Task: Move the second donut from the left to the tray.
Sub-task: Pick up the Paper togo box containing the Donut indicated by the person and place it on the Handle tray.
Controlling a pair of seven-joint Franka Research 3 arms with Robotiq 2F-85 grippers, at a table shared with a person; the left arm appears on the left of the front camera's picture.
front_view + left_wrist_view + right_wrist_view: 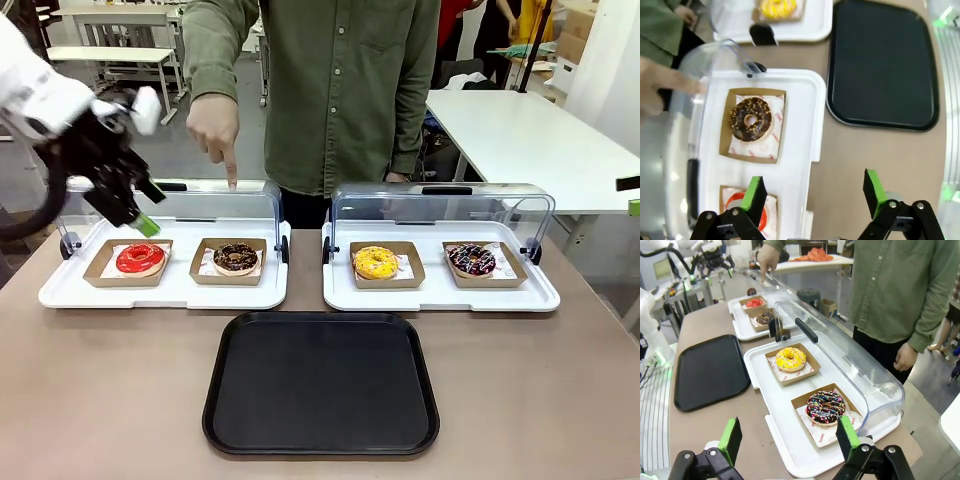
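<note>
The second donut from the left [236, 258] [751, 119] [763, 317] is a chocolate-glazed ring with light sprinkles in a brown cardboard holder, on the left white tray. The black tray [320, 382] [882, 60] [710, 371] lies bare at the table's front middle. My left gripper [138, 215] [812, 192] hangs open above the red donut, to the left of the chocolate one, holding nothing. A person's hand [215, 130] [660, 85] points a finger down behind the chocolate donut. Over the table's right end, my right gripper [790, 437] is open and empty.
The left white tray [160, 292] also holds a red-glazed donut [140, 259]. On the right white tray [440, 298] sit a yellow donut [376, 263] and a dark streaked donut [471, 260]. Both clear lids [440, 205] stand raised at the back.
</note>
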